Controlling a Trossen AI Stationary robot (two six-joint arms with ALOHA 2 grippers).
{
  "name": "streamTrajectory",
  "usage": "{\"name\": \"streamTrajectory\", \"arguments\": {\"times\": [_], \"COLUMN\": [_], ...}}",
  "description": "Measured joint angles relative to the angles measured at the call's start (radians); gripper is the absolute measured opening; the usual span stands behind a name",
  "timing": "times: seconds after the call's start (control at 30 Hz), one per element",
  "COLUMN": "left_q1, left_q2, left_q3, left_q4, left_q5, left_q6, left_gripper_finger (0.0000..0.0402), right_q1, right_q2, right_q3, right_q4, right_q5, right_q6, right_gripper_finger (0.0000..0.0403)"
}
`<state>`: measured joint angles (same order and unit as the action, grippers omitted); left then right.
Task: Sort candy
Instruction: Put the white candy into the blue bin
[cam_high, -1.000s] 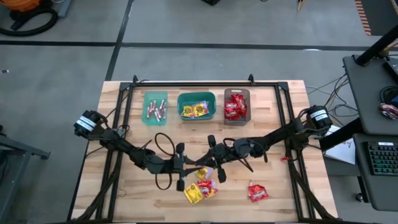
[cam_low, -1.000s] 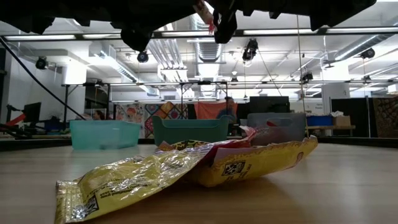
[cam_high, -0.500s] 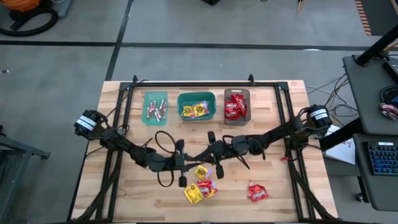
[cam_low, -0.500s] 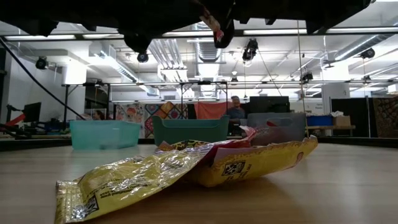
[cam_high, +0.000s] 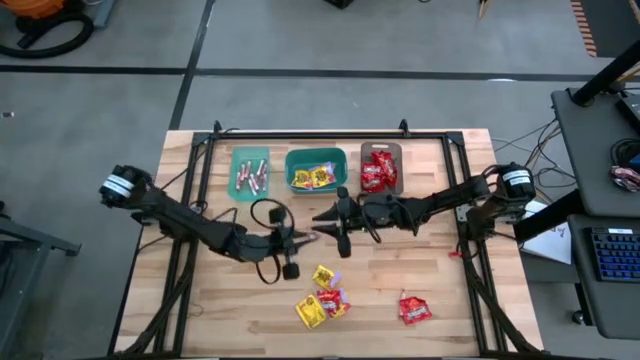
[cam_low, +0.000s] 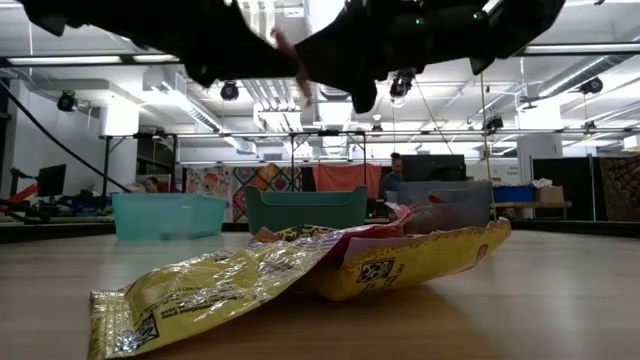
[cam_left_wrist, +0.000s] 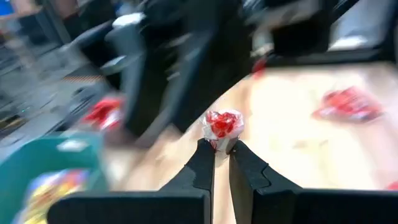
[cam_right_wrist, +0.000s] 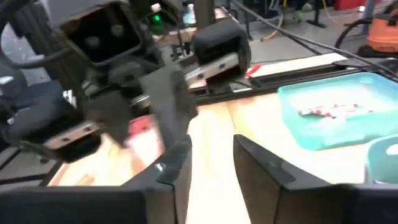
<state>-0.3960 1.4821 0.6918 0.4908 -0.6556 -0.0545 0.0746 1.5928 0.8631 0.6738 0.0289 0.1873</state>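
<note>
The left gripper (cam_left_wrist: 221, 149) pinched a red-and-white candy (cam_left_wrist: 222, 126) between nearly closed fingers (cam_left_wrist: 202, 163); the right gripper (cam_right_wrist: 211, 152) faced it, fingers apart and empty.

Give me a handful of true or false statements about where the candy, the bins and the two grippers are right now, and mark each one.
1. The left gripper has its fingers pinched on a small red-and-white candy. True.
2. The right gripper is clamped on a yellow packet. False: its fingers are open with nothing between them.
3. The middle bin holds yellow packets. True.
4. All the candy is already in the bins. False: a small pile and a red packet lie on the table.
5. The grey-brown bin holds pinkish sticks. False: it holds red packets.
</note>
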Motion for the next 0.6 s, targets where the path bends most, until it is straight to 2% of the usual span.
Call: {"name": "streamTrajectory", "arguments": {"times": [0.13,0.3,0.47,0.6], "left_q1": [0.046,0.175,0.448,0.698], "left_q2": [-0.125,-0.276,-0.345,-0.329], "left_q3": [0.0,0.0,0.0,-0.001], "left_q4": [-0.308,-0.709,-1.013,-1.061], "left_q5": [-0.058,-0.139,-0.141,-0.035], "left_q6": [-0.086,-0.202,-0.267,-0.314], "left_gripper_finger": [0.0,0.0,0.0,0.0002], "right_q1": [-0.034,-0.051,-0.039,-0.027], "right_q2": [-0.01,-0.013,-0.013,-0.013], "right_q3": [0.0,0.0,0.0,0.0], "right_q4": [-0.033,-0.101,-0.118,-0.116], "right_q5": [-0.002,0.0,-0.003,-0.003], "right_q6": [0.04,0.105,0.153,0.169], "right_gripper_finger": [0.0129,0.0142,0.0142,0.0137]}}
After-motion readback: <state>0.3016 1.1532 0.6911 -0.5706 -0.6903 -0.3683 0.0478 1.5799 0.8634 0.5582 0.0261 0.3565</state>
